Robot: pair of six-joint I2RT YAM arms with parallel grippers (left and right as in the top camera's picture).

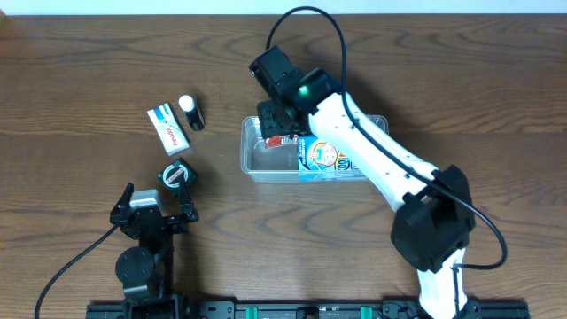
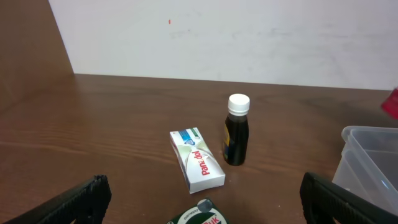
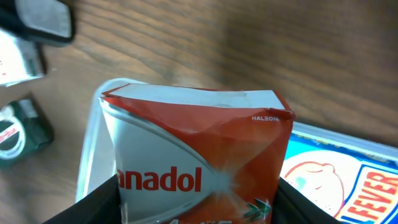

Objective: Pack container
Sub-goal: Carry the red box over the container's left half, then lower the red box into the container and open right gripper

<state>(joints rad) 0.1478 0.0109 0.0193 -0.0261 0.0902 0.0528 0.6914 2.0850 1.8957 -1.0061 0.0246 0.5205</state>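
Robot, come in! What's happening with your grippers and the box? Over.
Left gripper open, empty. Right gripper shut on red-and-white Panadol box, over clear plastic rectangular container. Blue-and-white packet already inside. Nothing blocking.

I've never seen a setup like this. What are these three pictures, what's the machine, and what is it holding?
These are two robot arms at a wooden table, each ending in a two-fingered hand. One picture looks down from above; the other two come from small cameras on each wrist.

In the view from above, the right hand is over a clear plastic container, gripping a red and white Panadol box. A blue fever-patch box already lies inside.

The left hand rests open near the bottom edge, holding nothing. In front of it lie a white Panadol box, a small dark bottle with a white cap standing upright, and a small round green-and-black item I can't identify.
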